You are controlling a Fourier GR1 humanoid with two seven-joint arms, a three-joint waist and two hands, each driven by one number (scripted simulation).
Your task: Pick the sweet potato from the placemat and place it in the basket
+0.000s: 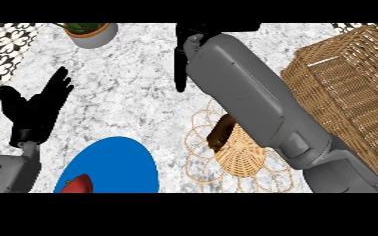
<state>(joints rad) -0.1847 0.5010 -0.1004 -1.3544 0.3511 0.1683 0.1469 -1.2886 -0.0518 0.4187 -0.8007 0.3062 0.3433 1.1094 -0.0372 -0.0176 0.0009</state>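
The sweet potato [219, 132] lies on the woven placemat [240, 155], a brown lump showing at the left edge of the right forearm [255, 100], which crosses above it and hides part of it; the placemat is a round straw mat with a looped openwork border, lying on the marbled grey worktop [140, 80], and the forearm covers its upper right part. Just to the right stands the wicker basket [339, 85], a tall brown woven box at the view's right edge, close to the placemat; whether they touch cannot be told. The right robot hand [181, 62] reaches far up the view, past the placemat; only dark fingers pointing down beside the wrist show clearly, so whether it is spread or curled cannot be told; it holds nothing that can be seen. The left robot hand [38, 107] shows at the left edge, fingers straight and spread upward, thumb apart, holding nothing. Below it lies a blue plate [118, 165] with a red fruit or vegetable [77, 184] at its lower left edge; at the top left stands a grey pot with a green plant [90, 32]; a black-and-white patterned surface [15, 42] borders the worktop's upper left corner.
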